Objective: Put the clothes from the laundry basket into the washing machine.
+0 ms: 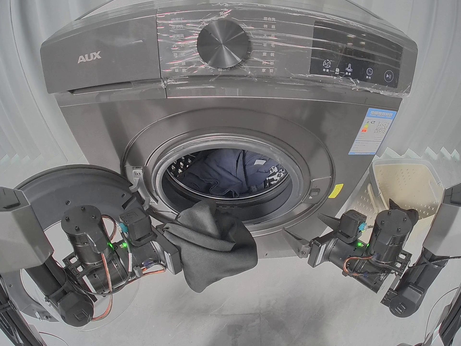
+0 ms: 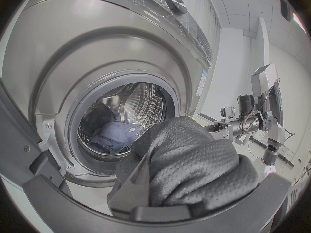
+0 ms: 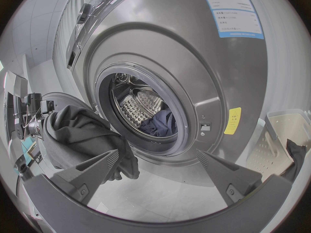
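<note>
My left gripper (image 1: 167,240) is shut on a dark grey garment (image 1: 211,248), held just below the front of the washing machine (image 1: 230,121) opening. The cloth's top edge is in front of the opening's lower lip and the rest hangs down. In the left wrist view the bunched garment (image 2: 188,165) hides the fingers. Dark blue clothes (image 1: 230,171) lie inside the drum (image 2: 142,104). My right gripper (image 1: 303,242) hangs open and empty to the lower right of the opening, its fingers (image 3: 107,164) spread wide. The cream laundry basket (image 1: 422,179) stands at the right with a dark cloth (image 3: 296,152) over its rim.
The round door (image 1: 72,188) is swung open to the left, behind my left arm. Bare grey floor (image 1: 269,303) lies in front of the machine. The basket sits close against the machine's right side.
</note>
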Controlling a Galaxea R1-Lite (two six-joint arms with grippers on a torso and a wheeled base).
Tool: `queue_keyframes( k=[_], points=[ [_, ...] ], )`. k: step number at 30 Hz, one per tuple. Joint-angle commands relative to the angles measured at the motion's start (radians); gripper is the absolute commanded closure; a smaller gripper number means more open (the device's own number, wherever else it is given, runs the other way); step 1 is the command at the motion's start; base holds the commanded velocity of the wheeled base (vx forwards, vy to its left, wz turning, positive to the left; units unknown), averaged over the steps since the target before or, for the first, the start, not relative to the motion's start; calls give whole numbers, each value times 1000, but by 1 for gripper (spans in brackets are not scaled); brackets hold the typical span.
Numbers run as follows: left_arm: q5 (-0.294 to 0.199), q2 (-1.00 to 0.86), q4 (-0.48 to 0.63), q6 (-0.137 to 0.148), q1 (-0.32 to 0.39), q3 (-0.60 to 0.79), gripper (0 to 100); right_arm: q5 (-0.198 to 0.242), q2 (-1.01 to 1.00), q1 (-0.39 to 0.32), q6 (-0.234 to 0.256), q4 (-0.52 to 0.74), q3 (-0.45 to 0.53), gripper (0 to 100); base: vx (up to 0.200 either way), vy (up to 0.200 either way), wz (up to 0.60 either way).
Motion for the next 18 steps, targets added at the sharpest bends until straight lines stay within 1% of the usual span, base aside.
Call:
queue_keyframes(
  k=[1,6,7,10,11,12,13,15,16,18],
  points=[
    [0,12,0,0,-6,-3,100,0,-3,5,0,0,1,0,0,0,0],
    [0,26,0,0,-18,-17,100,0,-11,19,0,0,4,0,0,0,0],
    [2,34,0,2,-36,-28,100,-1,-14,28,2,0,5,0,0,0,0],
    [6,54,0,3,-49,-54,100,-3,-26,46,6,0,5,0,0,0,0],
    [32,106,0,2,-55,-109,100,-15,-29,57,12,0,4,0,0,0,0],
    [57,140,-2,5,-59,-141,100,-17,-27,59,12,0,5,0,0,0,0],
    [94,176,0,5,-66,-181,100,-18,-26,60,14,0,8,0,0,0,0],
    [131,222,0,-6,-73,-247,100,-20,-26,59,12,0,11,0,0,0,0],
    [123,236,0,-12,-75,-275,100,-20,-26,59,12,0,11,0,0,0,0],
    [95,261,0,-43,-73,-313,100,-20,-27,60,14,0,13,0,0,0,0]
  ],
)
